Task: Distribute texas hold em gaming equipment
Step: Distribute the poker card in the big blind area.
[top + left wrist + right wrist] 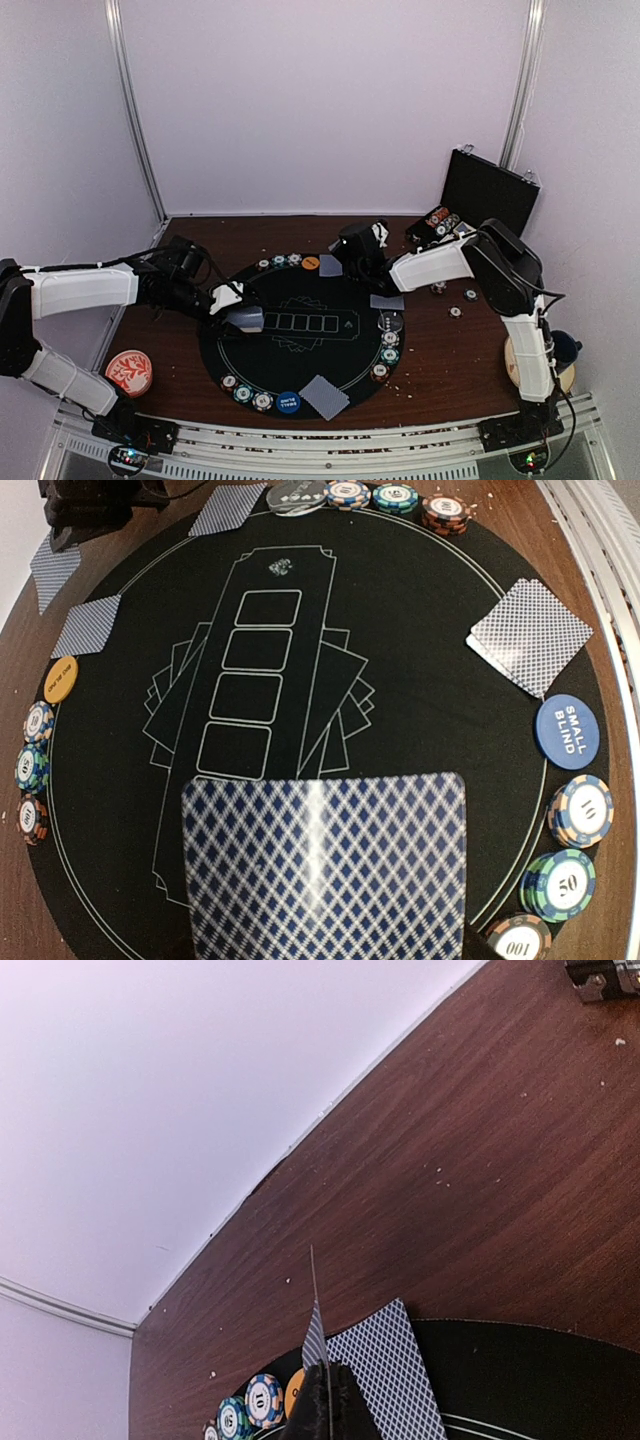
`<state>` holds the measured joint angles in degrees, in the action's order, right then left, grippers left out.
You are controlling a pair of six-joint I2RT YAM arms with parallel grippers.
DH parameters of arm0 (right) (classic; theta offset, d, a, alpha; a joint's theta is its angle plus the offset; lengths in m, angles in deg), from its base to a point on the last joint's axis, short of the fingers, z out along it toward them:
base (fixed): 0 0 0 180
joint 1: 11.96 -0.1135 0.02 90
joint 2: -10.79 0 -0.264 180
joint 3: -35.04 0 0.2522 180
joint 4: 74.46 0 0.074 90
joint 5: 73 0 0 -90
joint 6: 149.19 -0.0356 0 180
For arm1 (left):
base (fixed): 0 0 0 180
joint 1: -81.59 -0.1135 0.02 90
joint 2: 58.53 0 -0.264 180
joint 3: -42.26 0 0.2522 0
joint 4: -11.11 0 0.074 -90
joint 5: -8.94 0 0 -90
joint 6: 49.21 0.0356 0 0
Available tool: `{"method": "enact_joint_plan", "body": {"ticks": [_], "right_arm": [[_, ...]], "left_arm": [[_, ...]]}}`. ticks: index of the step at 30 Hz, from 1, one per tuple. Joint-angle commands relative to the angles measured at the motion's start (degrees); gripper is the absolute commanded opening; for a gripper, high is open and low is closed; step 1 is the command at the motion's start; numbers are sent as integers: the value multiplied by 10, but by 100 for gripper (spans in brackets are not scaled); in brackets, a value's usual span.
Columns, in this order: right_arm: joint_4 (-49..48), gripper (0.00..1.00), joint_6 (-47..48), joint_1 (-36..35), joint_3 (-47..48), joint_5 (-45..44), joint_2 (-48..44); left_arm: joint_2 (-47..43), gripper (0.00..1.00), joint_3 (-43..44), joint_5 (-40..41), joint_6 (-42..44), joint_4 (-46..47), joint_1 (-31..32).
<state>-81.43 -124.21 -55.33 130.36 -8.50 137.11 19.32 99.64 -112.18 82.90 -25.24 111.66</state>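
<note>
Top external: arms [85, 288] [430, 265] reach inward over mat [300, 365], jaws pinching cards [247, 318].

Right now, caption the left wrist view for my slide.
A held card fills the foreground above the mat, ringed by chips, dealt cards and the Small Blind button.

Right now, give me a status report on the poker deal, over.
Left hand shut on card deck, over the mat. Right hand pinching a single card. Poker chips, dealt cards ring the rim.
</note>
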Motion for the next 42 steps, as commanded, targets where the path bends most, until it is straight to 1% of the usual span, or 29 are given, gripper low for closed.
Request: {"method": "enact_joint_plan", "body": {"ticks": [1, 3, 14, 18, 20, 26, 35, 42], "right_arm": [[-1, 0, -60, 3, 23, -15, 33], [-17, 0, -66, 3, 23, -14, 43], [-12, 0, -82, -1, 51, -10, 85], [-4, 4, -83, -3, 57, -13, 88], [1, 9, -82, -4, 60, -11, 90], [25, 15, -80, -14, 64, -20, 86], [46, 21, -73, -22, 78, -13, 92], [54, 21, -71, -24, 90, -6, 103]], "left_arm": [[-8, 13, 6, -12, -2, 12, 2], [-9, 13, 6, -13, -2, 12, 2], [-8, 13, 5, -12, 1, 14, 2], [-6, 13, 5, -12, 1, 13, 2], [-6, 13, 5, -12, 1, 14, 2], [-7, 13, 5, -12, 2, 14, 2], [-9, 13, 4, -12, 1, 14, 2], [-8, 13, 4, -12, 2, 14, 2]]}}
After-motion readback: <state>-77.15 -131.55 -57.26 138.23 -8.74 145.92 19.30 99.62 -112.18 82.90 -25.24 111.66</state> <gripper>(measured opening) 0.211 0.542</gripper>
